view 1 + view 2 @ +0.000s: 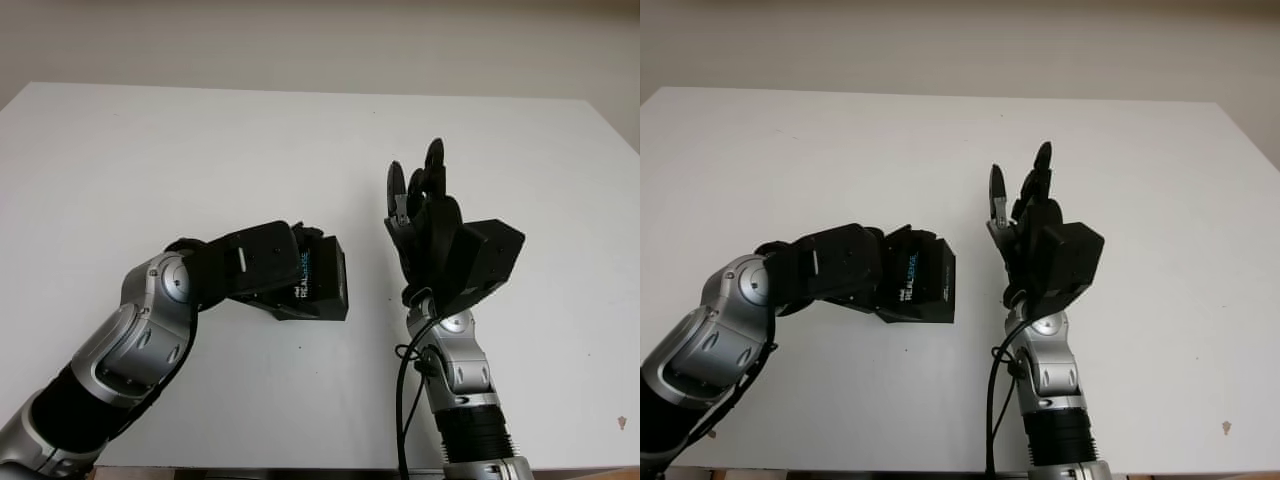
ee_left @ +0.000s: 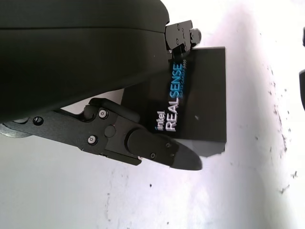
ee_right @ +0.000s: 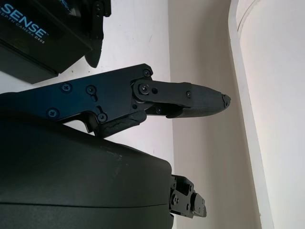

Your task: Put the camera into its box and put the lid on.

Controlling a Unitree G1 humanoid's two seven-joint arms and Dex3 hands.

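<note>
Spanning the view, white table [image 1: 150,150], black box [image 1: 322,282] near centre.

- A white table [image 1: 200,140] spans the scene from the near edge to the far one.
- A plain beige wall [image 1: 320,40] stands beyond its far edge.
- Small dark specks mark the table's near right corner.
</note>
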